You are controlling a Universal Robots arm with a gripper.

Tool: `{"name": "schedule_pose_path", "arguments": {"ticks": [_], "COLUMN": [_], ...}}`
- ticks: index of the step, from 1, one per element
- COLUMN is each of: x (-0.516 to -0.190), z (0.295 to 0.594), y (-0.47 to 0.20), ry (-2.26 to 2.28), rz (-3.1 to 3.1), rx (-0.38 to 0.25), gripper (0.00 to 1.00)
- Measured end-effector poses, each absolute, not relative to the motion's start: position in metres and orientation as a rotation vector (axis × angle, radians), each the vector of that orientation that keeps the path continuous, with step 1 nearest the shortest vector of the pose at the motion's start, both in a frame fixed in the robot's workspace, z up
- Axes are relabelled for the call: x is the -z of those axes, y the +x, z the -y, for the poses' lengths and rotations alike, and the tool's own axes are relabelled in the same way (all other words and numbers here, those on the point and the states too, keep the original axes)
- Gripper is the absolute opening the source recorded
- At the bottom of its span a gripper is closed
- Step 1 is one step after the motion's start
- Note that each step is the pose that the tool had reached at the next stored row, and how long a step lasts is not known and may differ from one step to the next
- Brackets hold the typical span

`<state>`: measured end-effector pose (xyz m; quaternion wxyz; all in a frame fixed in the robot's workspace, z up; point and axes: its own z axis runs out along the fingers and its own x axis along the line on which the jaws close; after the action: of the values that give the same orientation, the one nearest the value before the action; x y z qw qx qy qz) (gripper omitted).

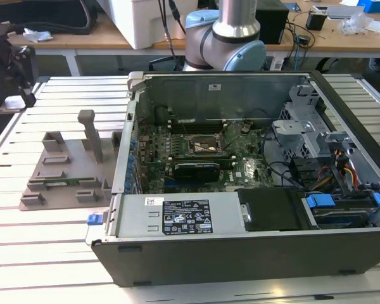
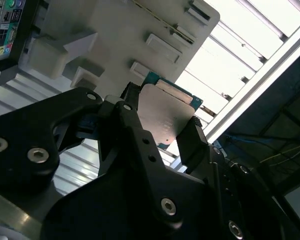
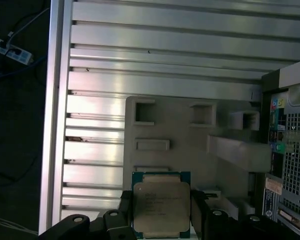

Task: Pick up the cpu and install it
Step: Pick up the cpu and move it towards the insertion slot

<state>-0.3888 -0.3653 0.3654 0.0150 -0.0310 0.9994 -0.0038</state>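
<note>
The cpu (image 3: 161, 206), a flat square chip with a silvery-grey top and green rim, sits between the two black fingers of my gripper (image 3: 161, 212). The fingers press on its opposite edges. In the second wrist view the cpu (image 2: 164, 116) shows the same way, clamped in the gripper (image 2: 162, 124) and held above the grey fixture plate (image 2: 115, 35). That plate (image 3: 190, 145) lies under the chip on the slatted metal table. In the exterior view the open motherboard socket (image 1: 206, 147) sits inside the computer case (image 1: 240, 234).
The arm (image 1: 231, 38) rises behind the case. The grey fixture plate (image 1: 63, 171) with upright posts lies at the exterior view's left and carries a green memory stick (image 1: 57, 184). A black card (image 1: 193, 170) sits below the socket. The table edge (image 3: 55, 125) borders dark floor.
</note>
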Motion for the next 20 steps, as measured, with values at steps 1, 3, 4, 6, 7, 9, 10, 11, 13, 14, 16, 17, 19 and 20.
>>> {"name": "schedule_pose_path", "arguments": {"ticks": [1, 3, 4, 6, 7, 9, 10, 11, 13, 14, 16, 17, 19, 20], "x": [-0.371, -0.378, -0.384, -0.393, -0.397, -0.406, -0.407, -0.408, -0.408, -0.408, -0.408, -0.408, -0.408, -0.408], "z": [0.365, 0.365, 0.365, 0.365, 0.365, 0.365, 0.365, 0.365, 0.365, 0.365, 0.365, 0.365, 0.365, 0.365], "y": [-0.389, -0.389, -0.389, -0.389, -0.389, -0.389, -0.389, -0.389, -0.388, -0.386, -0.376, -0.372, -0.361, -0.358], "ry": [-0.096, -0.096, -0.096, -0.096, -0.096, -0.096, -0.096, -0.096, -0.096, -0.096, -0.096, -0.096, -0.096, -0.096], "rz": [-3.110, -3.110, -3.110, -3.110, -3.110, -3.110, -3.110, -3.110, -3.110, -3.110, -3.110, -3.110, -3.110, -3.110], "rx": [0.011, 0.009, 0.007, 0.006, 0.005, 0.002, 0.002, 0.002, 0.002, 0.002, 0.002, 0.002, 0.002, 0.002], "gripper": [0.54, 0.54, 0.54, 0.54, 0.54, 0.54, 0.54, 0.54, 0.54, 0.54, 0.54, 0.54, 0.54, 0.54]}}
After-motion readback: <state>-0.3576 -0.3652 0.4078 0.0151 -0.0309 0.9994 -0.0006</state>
